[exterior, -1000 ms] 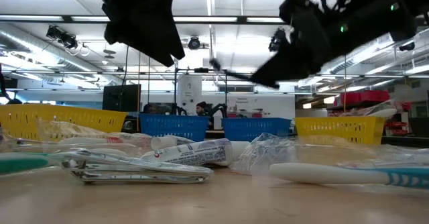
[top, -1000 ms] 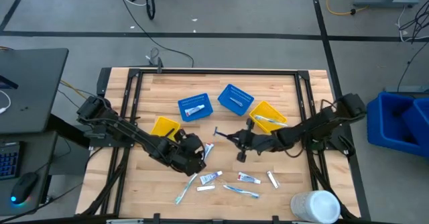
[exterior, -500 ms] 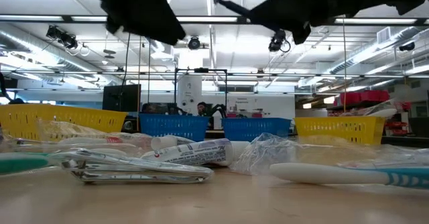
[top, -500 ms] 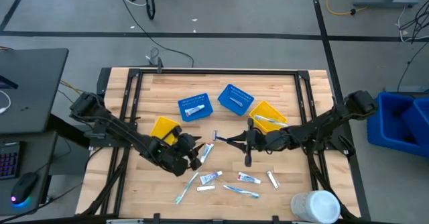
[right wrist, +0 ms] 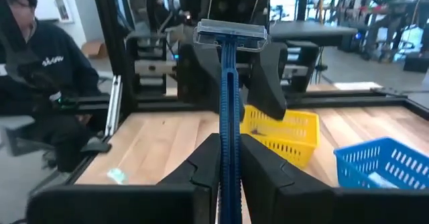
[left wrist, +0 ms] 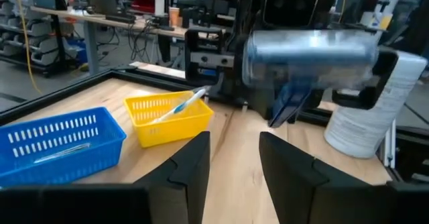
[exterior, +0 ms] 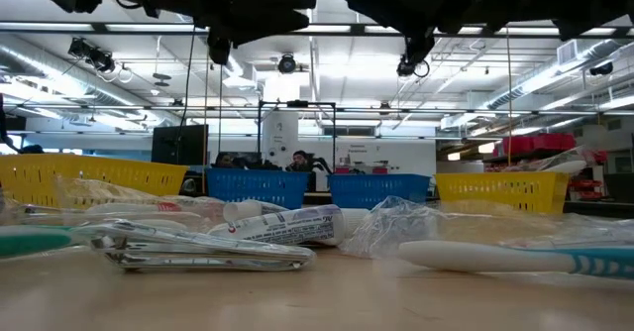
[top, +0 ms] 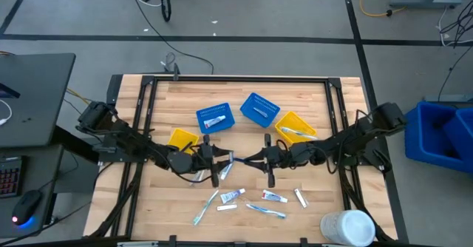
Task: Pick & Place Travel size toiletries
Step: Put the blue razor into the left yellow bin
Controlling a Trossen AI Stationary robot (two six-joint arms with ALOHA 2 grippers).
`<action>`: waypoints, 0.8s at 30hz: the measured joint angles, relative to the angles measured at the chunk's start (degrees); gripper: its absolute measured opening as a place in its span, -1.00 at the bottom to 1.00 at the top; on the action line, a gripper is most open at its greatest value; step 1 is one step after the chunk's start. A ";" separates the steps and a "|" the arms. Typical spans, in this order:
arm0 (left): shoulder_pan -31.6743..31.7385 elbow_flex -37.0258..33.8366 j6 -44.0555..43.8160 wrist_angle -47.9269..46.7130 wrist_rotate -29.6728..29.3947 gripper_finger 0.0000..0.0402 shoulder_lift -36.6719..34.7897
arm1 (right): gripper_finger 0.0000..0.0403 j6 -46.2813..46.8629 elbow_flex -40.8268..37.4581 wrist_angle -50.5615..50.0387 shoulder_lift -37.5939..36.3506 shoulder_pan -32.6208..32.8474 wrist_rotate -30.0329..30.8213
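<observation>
Near mid-frame of the high view, a razor [right wrist: 228, 83] is clamped by its handle in the right tool [top: 260, 159]; it's likely light, stiff, slippery. Left tool [top: 216, 160] is spread apart, empty.

Left tool [top: 222, 158] and right tool [top: 251, 159] face nose-to-nose, little room between.

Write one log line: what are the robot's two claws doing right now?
right gripper: shut on blue razor, raised mid-table | left gripper: open, facing it | handover pending
</observation>
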 joint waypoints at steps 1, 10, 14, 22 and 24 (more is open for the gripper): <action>0.00 0.00 0.74 0.14 0.00 -0.32 0.00 | -0.73 -0.04 0.00 1.48 0.66 -0.20 -0.09; 0.10 1.76 5.18 1.19 1.90 -0.38 0.00 | -0.73 1.40 0.00 11.53 4.31 -2.30 -0.48; 0.71 3.25 6.13 1.46 1.30 -0.40 0.00 | -0.73 1.73 0.00 11.54 4.87 -2.80 -4.03; 2.72 3.85 4.92 1.34 6.61 -0.49 0.00 | -0.73 1.52 0.00 11.63 4.87 -3.22 -4.35; 2.80 3.85 4.89 1.35 7.49 -0.53 0.00 | -0.73 1.45 0.00 11.65 4.87 -3.46 -4.41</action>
